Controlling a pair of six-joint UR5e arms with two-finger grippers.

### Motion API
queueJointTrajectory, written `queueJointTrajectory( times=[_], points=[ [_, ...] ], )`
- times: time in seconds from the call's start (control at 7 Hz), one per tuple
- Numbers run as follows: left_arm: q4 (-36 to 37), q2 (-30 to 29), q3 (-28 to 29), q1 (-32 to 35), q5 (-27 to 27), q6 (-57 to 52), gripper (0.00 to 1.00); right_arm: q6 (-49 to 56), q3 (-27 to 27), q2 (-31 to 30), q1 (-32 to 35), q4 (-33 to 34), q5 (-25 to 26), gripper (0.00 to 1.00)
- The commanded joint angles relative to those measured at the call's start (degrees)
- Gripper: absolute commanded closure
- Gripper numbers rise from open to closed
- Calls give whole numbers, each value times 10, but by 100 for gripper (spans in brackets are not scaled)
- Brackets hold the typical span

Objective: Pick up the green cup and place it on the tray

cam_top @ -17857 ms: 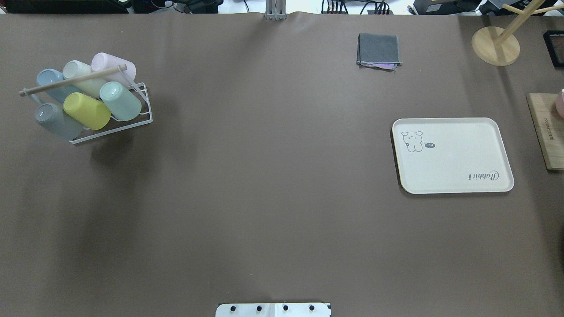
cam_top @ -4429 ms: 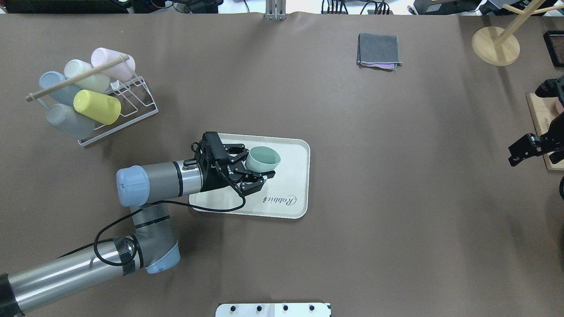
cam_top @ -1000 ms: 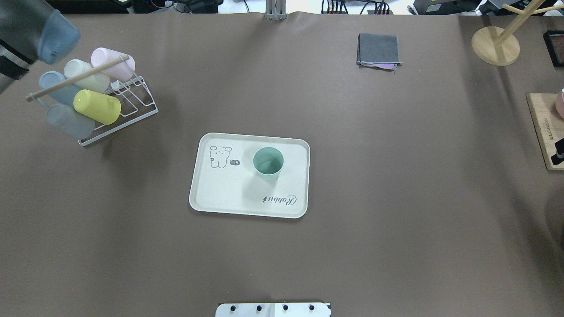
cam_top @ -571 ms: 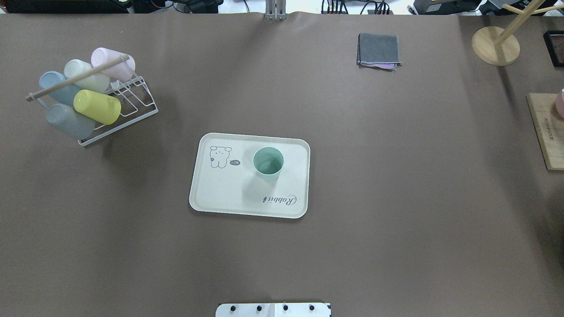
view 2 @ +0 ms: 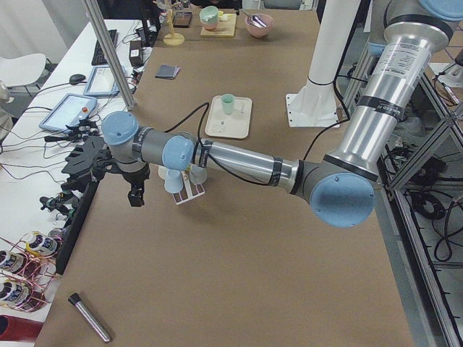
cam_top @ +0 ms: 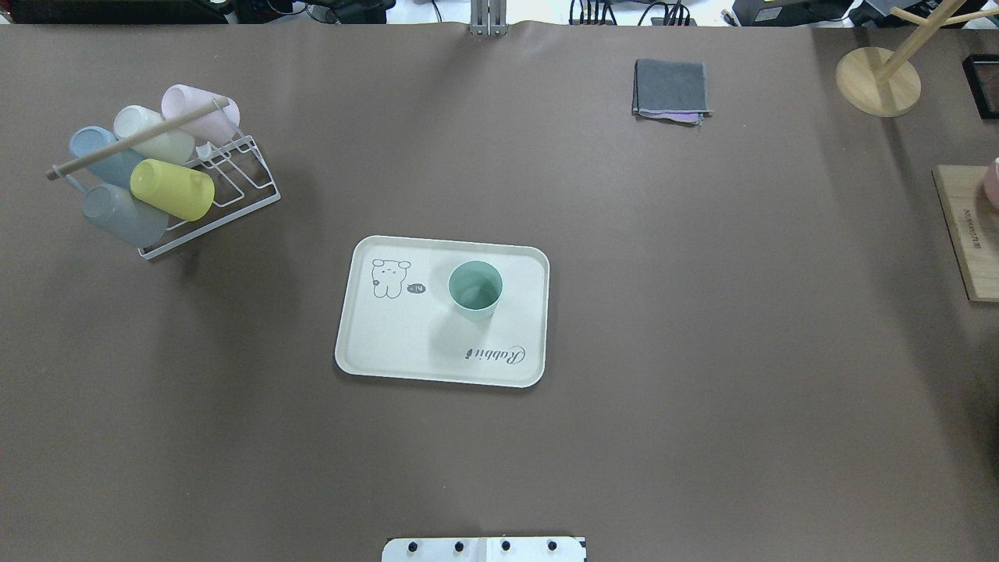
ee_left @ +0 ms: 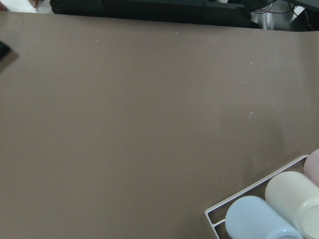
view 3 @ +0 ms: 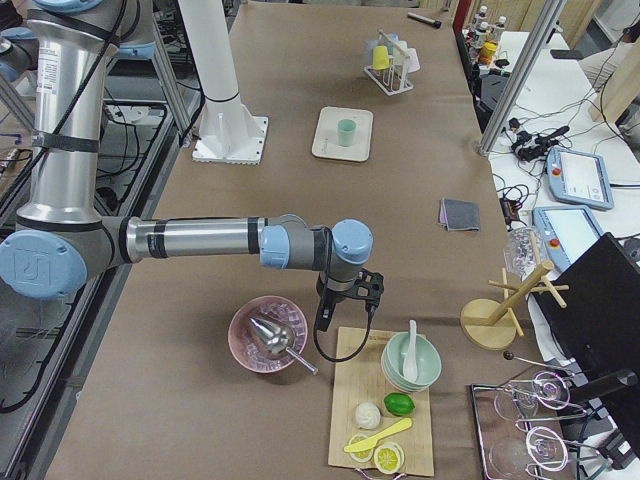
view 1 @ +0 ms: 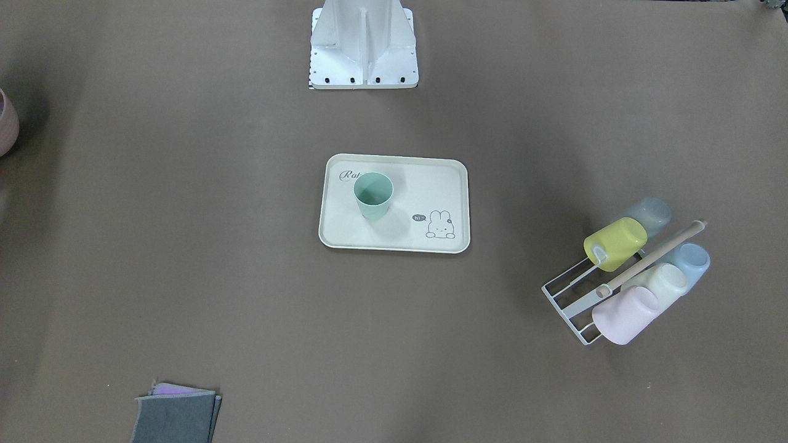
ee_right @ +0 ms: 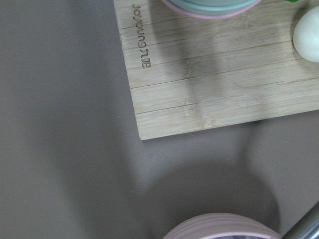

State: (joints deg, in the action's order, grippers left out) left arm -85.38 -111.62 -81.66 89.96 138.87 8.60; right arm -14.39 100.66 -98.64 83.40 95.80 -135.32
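The green cup [cam_top: 474, 290] stands upright, mouth up, on the cream tray [cam_top: 390, 343] in the middle of the table, and nothing holds it. It also shows in the front view [view 1: 373, 195] on the tray [view 1: 394, 237]. Neither gripper shows in the overhead or front view. In the exterior left view my left gripper [view 2: 136, 191] hangs beside the cup rack; I cannot tell if it is open. In the exterior right view my right gripper [view 3: 322, 316] hangs between the pink bowl and the wooden board; I cannot tell its state.
A white wire rack [cam_top: 234, 168] holding several pastel cups, among them a yellow-green one [cam_top: 172, 190], stands at the far left. A folded grey cloth [cam_top: 671, 90] lies at the back right. A wooden stand [cam_top: 878, 80] and a wooden board [cam_top: 968, 234] are at the right edge.
The left arm has left the overhead view's upper left corner, and the right gripper's tip has left its right edge. The green cup and tray have not moved.
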Motion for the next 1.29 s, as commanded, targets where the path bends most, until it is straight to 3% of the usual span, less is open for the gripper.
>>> queueJointTrajectory(
  times=[0.0,0.29,1.14],
  points=[
    [97,12,3,20,-4,-82,2,0,-2,0,4,0,0,0],
    [95,59,13,19,-5,-150,2,0,-2,0,4,0,0,0],
    [40,115,23,19,-6,-151,2,1,-3,-1,4,0,-1,0]
  ],
)
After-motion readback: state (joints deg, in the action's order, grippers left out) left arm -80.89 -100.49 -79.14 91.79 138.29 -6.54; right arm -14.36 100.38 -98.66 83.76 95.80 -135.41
